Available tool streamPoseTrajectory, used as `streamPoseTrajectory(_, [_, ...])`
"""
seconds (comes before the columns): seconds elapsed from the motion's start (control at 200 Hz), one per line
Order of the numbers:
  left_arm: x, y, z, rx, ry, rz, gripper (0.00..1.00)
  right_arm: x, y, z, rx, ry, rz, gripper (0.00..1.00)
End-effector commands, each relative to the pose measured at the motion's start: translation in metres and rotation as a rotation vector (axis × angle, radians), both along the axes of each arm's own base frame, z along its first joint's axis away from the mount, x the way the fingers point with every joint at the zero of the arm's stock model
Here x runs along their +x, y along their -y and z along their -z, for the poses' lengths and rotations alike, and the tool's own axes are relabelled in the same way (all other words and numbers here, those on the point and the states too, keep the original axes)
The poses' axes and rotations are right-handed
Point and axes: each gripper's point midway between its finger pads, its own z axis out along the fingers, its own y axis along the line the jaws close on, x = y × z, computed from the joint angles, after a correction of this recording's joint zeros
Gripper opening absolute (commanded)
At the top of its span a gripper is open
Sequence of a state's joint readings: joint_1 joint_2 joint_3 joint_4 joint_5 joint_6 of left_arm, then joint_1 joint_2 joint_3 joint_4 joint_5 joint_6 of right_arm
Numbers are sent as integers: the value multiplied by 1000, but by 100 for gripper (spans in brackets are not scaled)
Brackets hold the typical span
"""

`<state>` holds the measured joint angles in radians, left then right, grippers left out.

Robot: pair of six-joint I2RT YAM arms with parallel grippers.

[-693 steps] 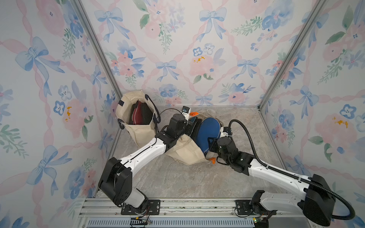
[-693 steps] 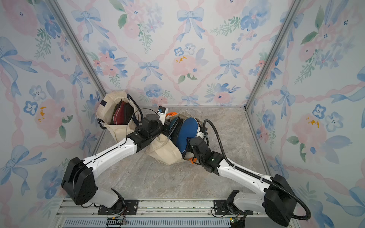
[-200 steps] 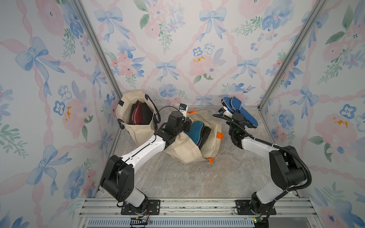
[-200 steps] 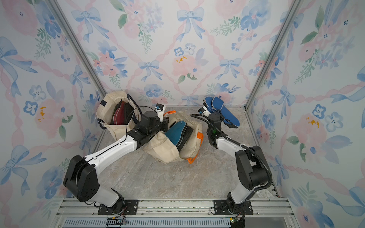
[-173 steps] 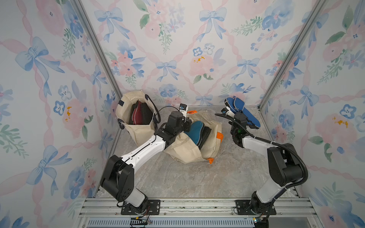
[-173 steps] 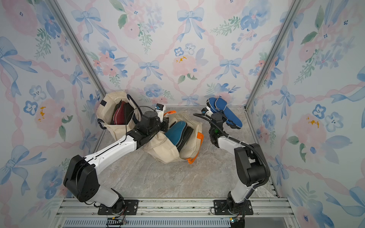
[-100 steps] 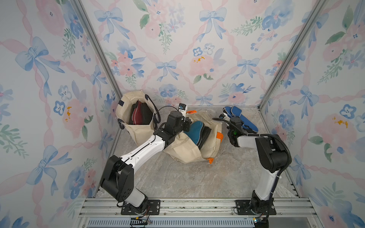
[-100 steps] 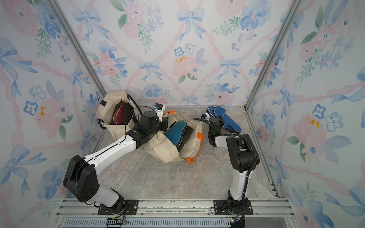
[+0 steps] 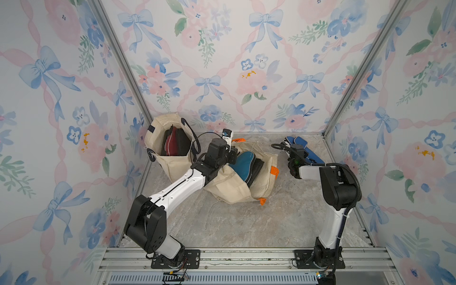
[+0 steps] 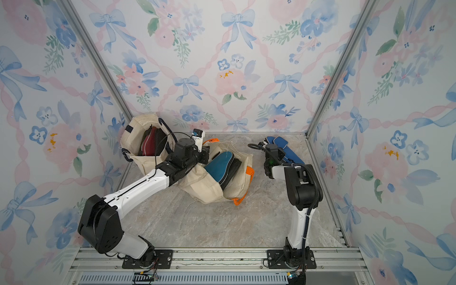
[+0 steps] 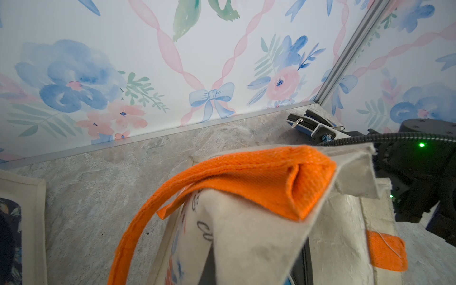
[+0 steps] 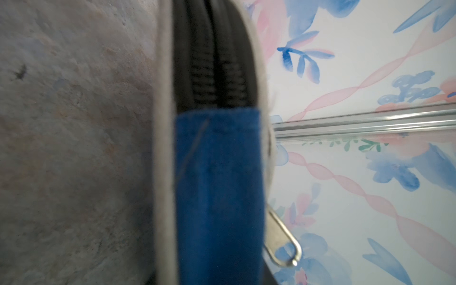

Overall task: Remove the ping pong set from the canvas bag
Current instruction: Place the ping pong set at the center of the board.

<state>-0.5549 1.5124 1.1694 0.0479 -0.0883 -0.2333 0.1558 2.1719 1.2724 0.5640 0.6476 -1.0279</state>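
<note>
Zipper teeth point(image 12: 213, 64) of the blue ping pong case point(image 9: 303, 145), gripped by the right end effector point(image 9: 289, 146) in the worktop's point(image 9: 222, 222) far corner, are seen only in the right wrist view; the canvas bag point(image 9: 237, 188) is pinched by the closed left end effector point(image 9: 233, 155).

The walls point(image 9: 222, 61) have paper with pink flowers, blue bows and pink ribbons. Shiny metal posts point(image 9: 121, 61) stand in the two back corners. The floor point(image 9: 246, 222) is grey like stone. Metal rails point(image 9: 234, 256) run along its front edge. The light is soft.
</note>
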Motion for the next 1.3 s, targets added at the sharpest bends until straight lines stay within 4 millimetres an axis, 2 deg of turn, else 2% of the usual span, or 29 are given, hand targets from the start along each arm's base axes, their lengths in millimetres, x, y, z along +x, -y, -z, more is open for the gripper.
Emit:
streamPoseTrajectory(0.0, [1,-4,-34,-48,73,-6,0,14,6,-9,19,25,35,15])
streamPoseTrajectory(0.11, [1,-4,-33,-47,73,-4,0,16,11,3,22,-20,53,19])
streamPoseTrajectory(0.255, [0,-4,-33,-44,73,-5,0,17,16,12,25,-50,71,31])
streamPoseTrajectory(0.465, [-1,-4,-34,-48,75,-1,0,12,16,20,68,-93,88,60])
streamPoseTrajectory(0.58, [-4,-4,-42,-59,87,6,0,6,18,29,131,-159,92,78])
streamPoseTrajectory(0.645, [-6,-4,-45,-62,96,9,0,3,15,33,169,-201,74,85])
streamPoseTrajectory(0.78, [-7,-5,-46,-53,103,7,0,2,8,30,291,-250,60,90])
streamPoseTrajectory(0.985, [-7,-1,-42,-56,96,27,0,-3,-4,15,687,-268,58,100])
streamPoseTrajectory(1.07, [-7,-2,-42,-58,98,27,0,-4,-8,12,814,-309,71,97])
streamPoseTrajectory(1.295, [-5,0,-39,-78,86,42,0,-6,-48,3,1171,-441,41,97])
